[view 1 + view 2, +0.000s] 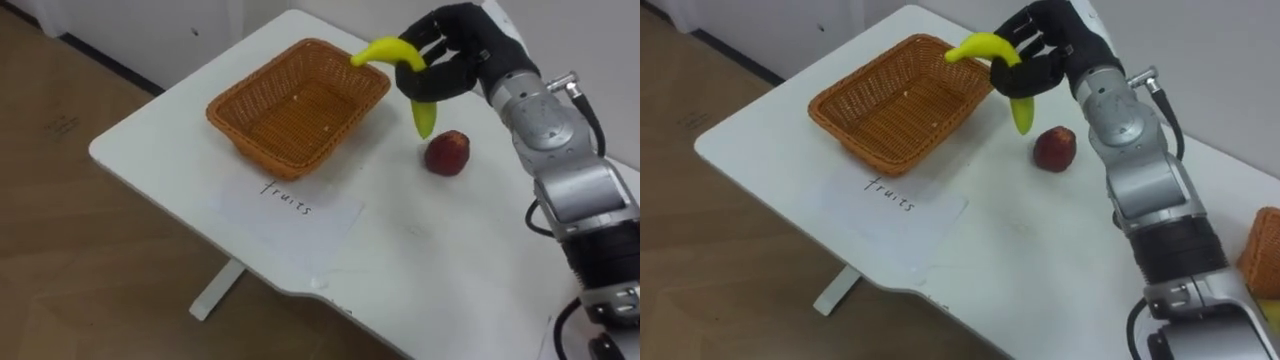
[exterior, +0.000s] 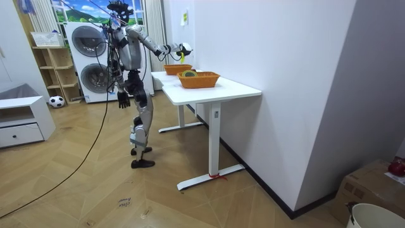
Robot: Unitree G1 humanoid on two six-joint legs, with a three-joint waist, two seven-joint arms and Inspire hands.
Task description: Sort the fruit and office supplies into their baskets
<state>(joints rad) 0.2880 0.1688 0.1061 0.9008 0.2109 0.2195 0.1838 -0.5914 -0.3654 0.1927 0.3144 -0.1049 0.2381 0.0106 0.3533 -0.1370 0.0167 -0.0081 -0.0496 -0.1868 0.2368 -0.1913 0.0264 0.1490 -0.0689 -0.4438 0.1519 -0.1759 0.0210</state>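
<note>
Gripping a light, bruisable banana (image 1: 393,52) mid-length, right hand (image 1: 462,52) fingers clamped around it; basket (image 1: 228,103) beside the fingertips.

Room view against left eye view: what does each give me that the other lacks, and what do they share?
Room view adds: the robot standing at the far end of the table, its left hand hanging at its side, a second basket nearer the camera, and washing machines behind. Left eye view adds: a red apple beside the basket and a handwritten paper sheet before it. Shared: the right hand holding the banana at the basket's far rim.
</note>
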